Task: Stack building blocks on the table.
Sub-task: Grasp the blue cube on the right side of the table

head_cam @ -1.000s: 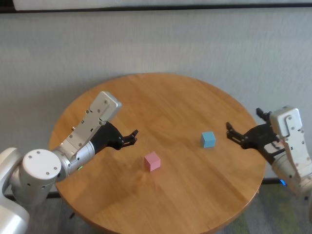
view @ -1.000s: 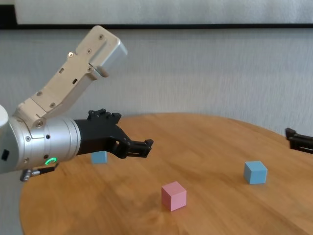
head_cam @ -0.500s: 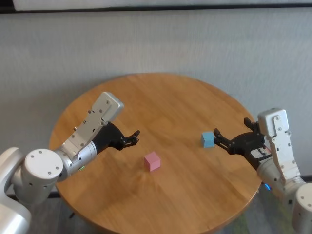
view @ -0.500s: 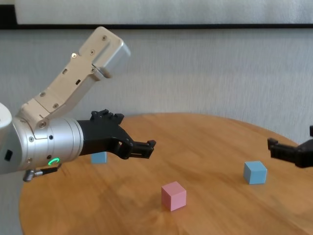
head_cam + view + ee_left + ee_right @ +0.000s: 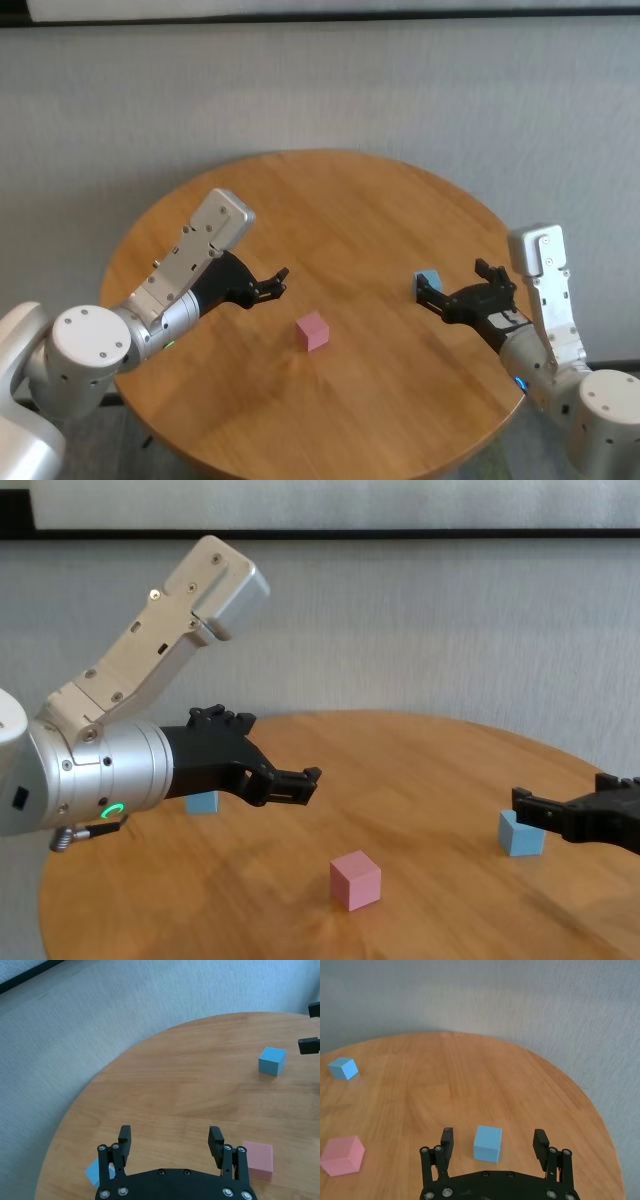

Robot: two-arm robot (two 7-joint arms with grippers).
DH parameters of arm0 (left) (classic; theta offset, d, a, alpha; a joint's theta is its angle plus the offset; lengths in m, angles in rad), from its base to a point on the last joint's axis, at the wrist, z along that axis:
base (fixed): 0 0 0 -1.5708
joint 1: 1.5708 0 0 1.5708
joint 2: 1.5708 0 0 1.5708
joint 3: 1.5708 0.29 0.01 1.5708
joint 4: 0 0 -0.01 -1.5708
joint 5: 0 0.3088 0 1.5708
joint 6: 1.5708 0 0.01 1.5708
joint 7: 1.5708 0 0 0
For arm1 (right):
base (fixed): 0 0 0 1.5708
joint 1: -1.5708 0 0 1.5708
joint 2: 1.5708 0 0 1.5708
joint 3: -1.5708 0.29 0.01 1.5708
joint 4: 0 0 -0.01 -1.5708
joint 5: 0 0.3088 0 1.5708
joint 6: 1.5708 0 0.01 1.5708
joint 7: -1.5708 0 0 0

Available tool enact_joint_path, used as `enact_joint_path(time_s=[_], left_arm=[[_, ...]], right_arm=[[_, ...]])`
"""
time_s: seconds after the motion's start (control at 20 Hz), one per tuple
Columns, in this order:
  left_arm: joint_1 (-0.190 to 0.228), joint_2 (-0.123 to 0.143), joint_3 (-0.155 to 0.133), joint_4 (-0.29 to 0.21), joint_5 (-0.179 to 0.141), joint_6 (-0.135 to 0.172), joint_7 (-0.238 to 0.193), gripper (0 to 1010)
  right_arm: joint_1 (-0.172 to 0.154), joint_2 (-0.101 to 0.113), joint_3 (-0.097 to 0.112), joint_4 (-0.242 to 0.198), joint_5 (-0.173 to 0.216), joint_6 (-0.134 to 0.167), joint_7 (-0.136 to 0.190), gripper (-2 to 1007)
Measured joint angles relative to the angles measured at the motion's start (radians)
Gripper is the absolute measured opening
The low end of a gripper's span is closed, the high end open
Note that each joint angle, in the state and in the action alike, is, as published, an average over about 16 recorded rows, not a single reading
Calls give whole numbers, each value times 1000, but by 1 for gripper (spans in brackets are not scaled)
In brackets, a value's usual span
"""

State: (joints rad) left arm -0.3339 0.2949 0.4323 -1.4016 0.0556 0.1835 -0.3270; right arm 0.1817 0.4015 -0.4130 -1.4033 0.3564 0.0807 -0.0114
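Right gripper (image 5: 492,1149) low over the table (image 5: 340,210) on the robot's right side, jaws spread wide and gripping nothing. Light blue block (image 5: 487,1143) below and beyond the tips of the two fingers (image 5: 446,1146), resting on the wood, a sliver of tabletop visible on either side, so apart from both pads. From the head view, same blue block (image 5: 428,283) peeking out just beyond the right gripper (image 5: 452,291), partly hidden behind the black fingers. From the chest view, near finger crossing in front of the cube (image 5: 518,833).

Left gripper (image 5: 272,284) hovering above the left half of the table, jaws also parted and empty. Pink block (image 5: 312,330) near it, on the wood, toward the table's middle and not between the fingers; in the left wrist view, pink block (image 5: 258,1160) just outside one fingertip (image 5: 216,1139). Second light blue block (image 5: 98,1170) near the table's left edge, mostly tucked behind the left gripper (image 5: 170,1140) body, and seen under the left forearm in the chest view (image 5: 203,801).
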Motion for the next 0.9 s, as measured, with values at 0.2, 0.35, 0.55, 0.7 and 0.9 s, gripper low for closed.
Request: enact_joint_path(time_s=[0.2,0.35,0.55,0.7,0.9], left_arm=[[0,0,1,1,0,0,0,1000],[-1,0,1,1,0,-1,-1,1000],[-1,-1,1,1,0,-1,-1,1000],[-1,-1,1,1,0,-1,-1,1000],[-1,-1,2,2,0,-1,-1,1000]], right_arm=[[12,-27,3,23,3,5,7,1005],[21,-46,4,40,-1,5,9,1005],[33,-67,3,64,-15,4,5,1005],[43,-82,3,83,-26,2,3,1005],[55,-102,4,108,-40,-3,0,1005]])
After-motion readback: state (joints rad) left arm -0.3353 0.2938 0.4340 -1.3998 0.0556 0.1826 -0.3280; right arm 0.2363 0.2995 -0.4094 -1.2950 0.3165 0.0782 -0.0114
